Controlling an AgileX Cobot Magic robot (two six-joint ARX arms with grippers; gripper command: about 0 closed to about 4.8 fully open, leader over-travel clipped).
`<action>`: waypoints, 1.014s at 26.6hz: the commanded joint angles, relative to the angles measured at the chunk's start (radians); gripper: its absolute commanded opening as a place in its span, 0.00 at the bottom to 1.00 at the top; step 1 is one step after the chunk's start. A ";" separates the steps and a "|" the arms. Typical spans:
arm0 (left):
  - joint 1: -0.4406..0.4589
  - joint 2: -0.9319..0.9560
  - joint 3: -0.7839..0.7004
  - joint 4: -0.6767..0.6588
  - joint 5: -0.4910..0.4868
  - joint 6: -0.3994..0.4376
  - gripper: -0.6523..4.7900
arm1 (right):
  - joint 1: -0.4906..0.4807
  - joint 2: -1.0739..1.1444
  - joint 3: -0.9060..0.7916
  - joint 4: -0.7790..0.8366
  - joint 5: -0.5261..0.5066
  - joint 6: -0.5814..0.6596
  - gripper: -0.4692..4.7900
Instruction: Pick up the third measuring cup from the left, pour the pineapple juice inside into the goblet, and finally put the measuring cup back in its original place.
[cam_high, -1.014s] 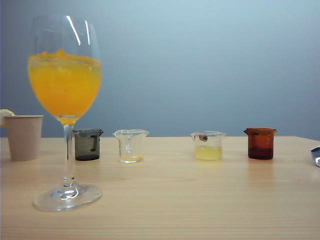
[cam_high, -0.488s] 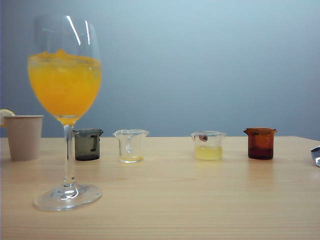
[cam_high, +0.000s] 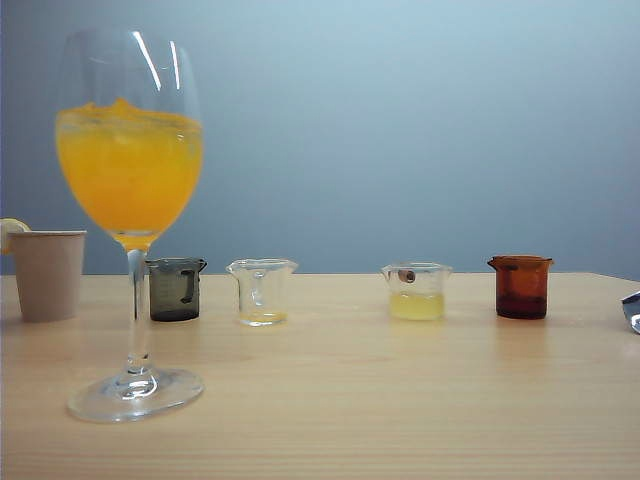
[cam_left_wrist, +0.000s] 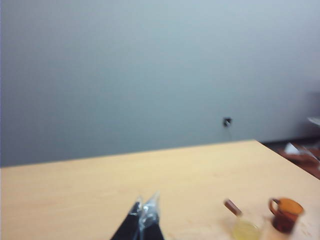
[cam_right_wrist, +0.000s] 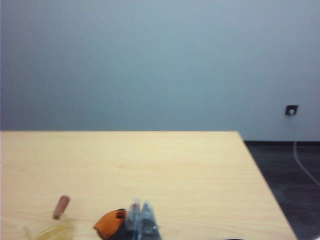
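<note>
exterior view:
- step: approach, nothing picked yet; third measuring cup (cam_high: 416, 291) stands in its row slot on the table (cam_high: 350, 400).
- cup look: small squat clear beaker, flared rim, reddish-brown mark near rim; pineapple juice (cam_high: 416, 306) is a shallow pale-yellow layer.
- row: grey cup (cam_high: 176, 289), narrow clear cup (cam_high: 262, 291), target, amber cup (cam_high: 521, 286).
- goblet (cam_high: 131, 210): nearest the camera, already well filled with cloudy orange drink; paper cup (cam_high: 47, 274) behind it.
- claws: cannot tell if any is in view; a sliver of metal at the right edge, cannot tell what it belongs to.

left wrist view:
- left gripper (cam_left_wrist: 145, 212): fingers pressed together, holding nothing.
- target (cam_left_wrist: 244, 227): well off to the side of the claw, amber cup (cam_left_wrist: 286, 214) just beyond it.

right wrist view:
- right gripper (cam_right_wrist: 140, 212): pressed together, empty.
- target (cam_right_wrist: 49, 225): off to one side of the tips; amber cup (cam_right_wrist: 111, 223) sits between, just beside them.

next, my read: the chosen claw must spread, clear the amber cup and straddle the target below the rim, staying level since the juice is shallow and the goblet is nearly full.
</note>
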 joint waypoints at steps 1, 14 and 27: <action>-0.010 0.049 0.074 -0.118 0.026 -0.002 0.11 | 0.039 0.047 0.021 0.048 0.000 0.005 0.08; -0.186 0.200 0.223 -0.227 0.039 -0.002 0.11 | 0.361 0.400 0.025 0.267 0.130 0.012 0.08; -0.209 0.247 0.227 -0.219 0.034 -0.003 0.11 | 0.379 0.748 0.011 0.466 0.115 0.072 0.08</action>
